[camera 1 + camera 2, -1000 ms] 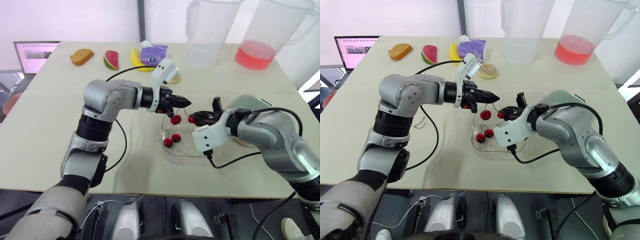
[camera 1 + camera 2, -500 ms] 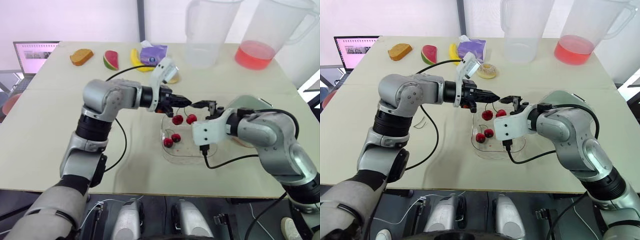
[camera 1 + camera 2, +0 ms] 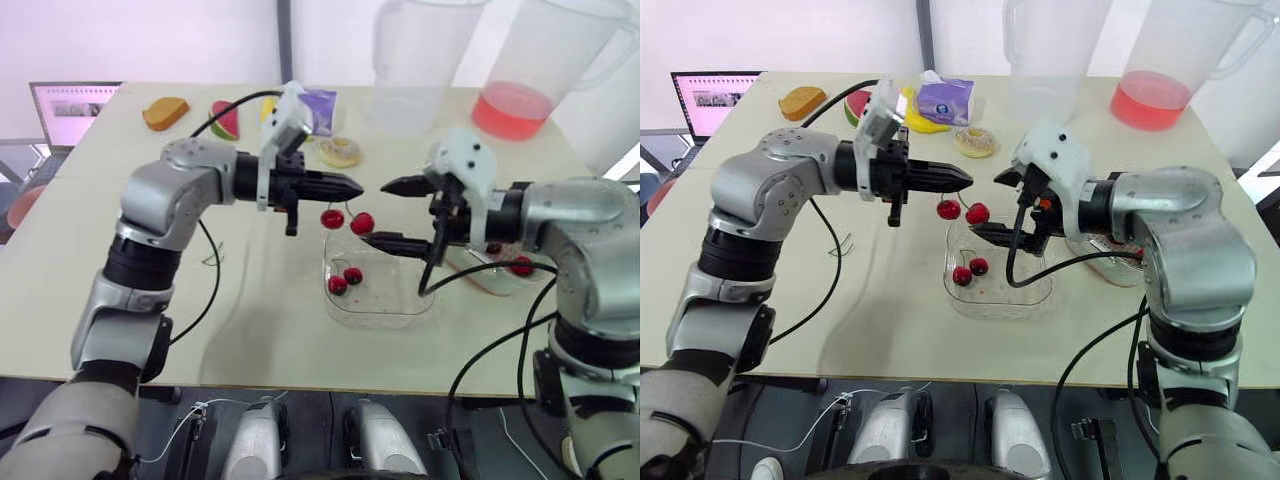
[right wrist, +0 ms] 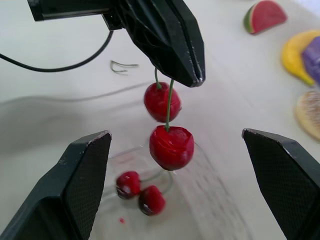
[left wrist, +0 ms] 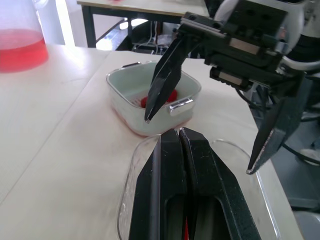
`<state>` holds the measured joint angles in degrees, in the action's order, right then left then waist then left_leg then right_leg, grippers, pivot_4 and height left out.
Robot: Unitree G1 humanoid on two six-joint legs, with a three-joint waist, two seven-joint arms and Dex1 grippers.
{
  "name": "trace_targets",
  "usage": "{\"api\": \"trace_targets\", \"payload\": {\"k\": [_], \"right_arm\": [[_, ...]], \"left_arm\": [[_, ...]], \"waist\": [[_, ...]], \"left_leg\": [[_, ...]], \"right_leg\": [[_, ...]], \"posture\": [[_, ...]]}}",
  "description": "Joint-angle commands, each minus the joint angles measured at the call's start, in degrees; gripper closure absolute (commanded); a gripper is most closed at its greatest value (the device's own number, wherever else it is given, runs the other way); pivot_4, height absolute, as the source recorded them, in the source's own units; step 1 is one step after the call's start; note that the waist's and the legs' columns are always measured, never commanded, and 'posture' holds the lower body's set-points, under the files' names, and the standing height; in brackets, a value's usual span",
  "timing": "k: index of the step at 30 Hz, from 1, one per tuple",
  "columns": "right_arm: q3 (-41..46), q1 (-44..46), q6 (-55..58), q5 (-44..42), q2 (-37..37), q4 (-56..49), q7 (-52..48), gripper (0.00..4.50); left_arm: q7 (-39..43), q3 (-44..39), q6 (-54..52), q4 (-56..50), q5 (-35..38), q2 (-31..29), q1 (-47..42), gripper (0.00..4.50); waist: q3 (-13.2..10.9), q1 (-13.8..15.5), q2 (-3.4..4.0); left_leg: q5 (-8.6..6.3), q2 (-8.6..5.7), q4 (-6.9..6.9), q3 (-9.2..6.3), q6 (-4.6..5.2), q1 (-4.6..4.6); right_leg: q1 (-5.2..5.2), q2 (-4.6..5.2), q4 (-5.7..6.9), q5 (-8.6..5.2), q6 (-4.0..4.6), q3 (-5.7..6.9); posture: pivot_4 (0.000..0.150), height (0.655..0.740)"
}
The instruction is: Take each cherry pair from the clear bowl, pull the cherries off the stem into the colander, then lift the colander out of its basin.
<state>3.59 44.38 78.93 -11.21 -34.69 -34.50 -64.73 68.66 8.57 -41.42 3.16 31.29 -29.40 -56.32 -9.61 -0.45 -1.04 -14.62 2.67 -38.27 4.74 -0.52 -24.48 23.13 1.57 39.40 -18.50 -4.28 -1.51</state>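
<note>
**Cherries held up between two grippers**

The left gripper (image 3: 356,184) has its two black fingers pressed together on the green stems of a cherry pair (image 4: 170,145); the two red cherries hang down from the fingertips, up in the air over the back edge of the clear bowl (image 3: 385,302); they do not touch the bowl.

The right gripper (image 3: 374,212) faces the left one from the other side; its fingers are spread wide, one above and one below the hanging cherries; neither finger touches a cherry.

One more cherry pair (image 3: 345,280) lies on the bottom of the clear bowl, close to the side near the left arm; the two cherries touch each other.

The colander (image 5: 181,103) sits inside its white basin (image 5: 125,107), just beside the bowl on the right arm's side; a red cherry (image 3: 520,266) lies in it.

A thin, bent green stem (image 3: 843,243) lies alone on the table (image 3: 80,240), near the left arm.

At the far end of the table are a slice of bread (image 3: 164,113), a watermelon slice (image 3: 222,118), a doughnut (image 3: 340,152), a purple pack (image 3: 320,105), and a jug of red drink (image 3: 520,75).
</note>
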Motion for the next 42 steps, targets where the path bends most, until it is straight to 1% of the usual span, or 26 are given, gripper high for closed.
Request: {"api": "trace_targets", "payload": {"k": [1,12,13,15,16,17,18,21,22,23,28,31,35,40,42], "right_arm": [[-0.01,1.14,0.87,-4.67,-1.08,0.48,1.74,0.07],[-2.16,1.29,-1.79,-12.73,-1.93,4.12,8.44,0.07],[-2.21,1.25,-1.86,-13.35,-2.05,4.16,8.86,0.30],[-2.29,1.21,-1.92,-14.66,-2.32,4.21,9.78,0.93],[-2.44,1.17,-2.13,-15.19,-2.57,4.18,10.18,1.35],[-2.47,1.18,-2.20,-15.78,-2.70,4.22,10.61,1.90],[-2.51,1.12,-2.28,-16.30,-2.88,4.23,11.05,2.30],[-2.56,1.00,-2.37,-17.82,-3.36,4.27,12.36,3.78],[-2.66,0.93,-2.46,-18.32,-3.58,4.24,12.74,4.04],[-2.73,0.84,-2.53,-18.78,-3.77,4.17,13.08,4.16],[-3.59,-0.24,-2.73,-20.58,-5.00,4.01,14.88,4.20],[-5.86,-3.07,-3.42,-20.46,-7.53,3.72,15.57,4.20],[-6.61,-6.44,-5.73,-20.02,-9.17,4.63,17.05,4.20],[-1.58,-6.29,-3.88,-23.32,-7.23,4.33,19.76,4.20],[2.96,-6.04,-1.92,-25.00,-6.68,4.13,21.32,4.20]], "left_arm": [[0.51,-1.79,1.15,-1.68,0.90,-0.18,-0.57,4.50],[-1.35,-2.53,-1.33,-4.47,3.25,0.12,0.73,4.50],[-1.48,-2.56,-1.47,-4.64,3.31,0.13,0.81,4.50],[-1.78,-2.66,-1.71,-4.85,3.43,0.14,0.91,4.50],[-1.97,-2.69,-1.81,-4.88,3.41,0.15,0.94,4.50],[-2.11,-2.69,-1.90,-4.91,3.43,0.14,0.96,4.50],[-2.18,-2.68,-1.96,-5.01,3.51,0.10,1.00,4.50],[-2.45,-2.60,-1.93,-5.16,3.69,-0.03,1.05,4.50],[-2.54,-2.60,-1.94,-5.16,3.77,-0.05,1.05,4.50],[-2.65,-2.63,-1.99,-5.16,3.87,-0.04,1.04,4.50],[-3.19,-2.75,-1.92,-4.63,3.92,0.24,0.77,4.50],[-3.33,-2.85,-1.87,-4.45,3.85,0.27,0.73,4.50],[-3.64,-3.08,-1.89,-4.36,3.68,0.21,0.85,4.50],[-3.93,-3.45,-2.37,-4.95,4.03,-0.26,1.37,4.50],[-4.22,-3.61,-2.58,-5.02,4.06,-0.46,1.60,4.50]], "waist": [[0.00,-0.12,0.00],[0.00,-0.44,0.00],[0.00,-0.43,0.00],[0.00,-0.40,0.00],[0.00,-0.36,0.00],[0.00,-0.34,0.00],[0.00,-0.35,0.00],[0.00,-0.37,0.00],[0.00,-0.37,0.00],[0.00,-0.37,0.00],[0.00,-0.37,0.00],[0.00,-0.30,0.00],[0.00,-0.33,-0.04],[0.00,-0.48,-0.03],[0.00,-0.38,-0.03]], "left_leg": [[-0.02,0.00,-0.01,0.02,0.03,0.00],[-0.01,0.07,0.00,0.00,0.02,0.00],[-0.01,0.07,0.00,0.00,0.02,0.00],[-0.01,0.07,0.00,0.00,0.03,0.00],[-0.01,0.07,0.00,0.01,0.03,-0.01],[-0.01,0.07,0.00,0.01,0.03,0.00],[-0.01,0.07,0.00,0.01,0.03,0.00],[-0.01,0.07,0.00,0.01,0.03,0.00],[-0.01,0.07,0.00,0.00,0.03,0.00],[-0.01,0.07,0.00,0.01,0.03,0.00],[-0.02,0.07,0.00,0.00,0.03,0.00],[-0.02,0.07,0.00,0.00,0.03,-0.01],[-0.02,0.07,0.00,-0.01,0.03,-0.02],[-0.01,0.11,0.02,-0.01,0.02,-0.01],[-0.01,0.12,0.03,-0.02,0.02,-0.01]], "right_leg": [[0.00,0.01,-0.01,0.00,0.00,0.00],[0.04,-0.03,0.02,0.00,-0.01,-0.03],[0.05,-0.03,0.02,0.00,-0.01,-0.03],[0.05,-0.02,0.02,0.00,-0.01,-0.04],[0.05,-0.02,0.01,0.00,-0.01,-0.04],[0.04,-0.02,0.01,0.00,-0.01,-0.04],[0.04,-0.03,0.01,0.00,-0.01,-0.05],[0.04,-0.03,0.01,0.00,-0.01,-0.05],[0.04,-0.02,0.01,0.00,-0.01,-0.06],[0.04,-0.03,0.01,0.00,-0.01,-0.06],[0.04,-0.02,0.01,0.00,-0.01,-0.06],[0.03,-0.02,-0.01,0.00,-0.01,-0.07],[0.02,-0.02,-0.04,0.00,-0.02,-0.08],[0.04,-0.06,-0.02,0.00,-0.01,-0.10],[0.04,-0.06,-0.02,0.00,-0.01,-0.09]], "posture": [[0.150,0.7400],[0.150,0.7400],[0.150,0.7400],[0.150,0.7400],[0.150,0.7400],[0.150,0.7400],[0.150,0.7400],[0.150,0.7400],[0.150,0.7400],[0.150,0.7400],[0.150,0.7400],[0.150,0.7400],[0.150,0.7400],[0.150,0.7400],[0.150,0.7400]]}}
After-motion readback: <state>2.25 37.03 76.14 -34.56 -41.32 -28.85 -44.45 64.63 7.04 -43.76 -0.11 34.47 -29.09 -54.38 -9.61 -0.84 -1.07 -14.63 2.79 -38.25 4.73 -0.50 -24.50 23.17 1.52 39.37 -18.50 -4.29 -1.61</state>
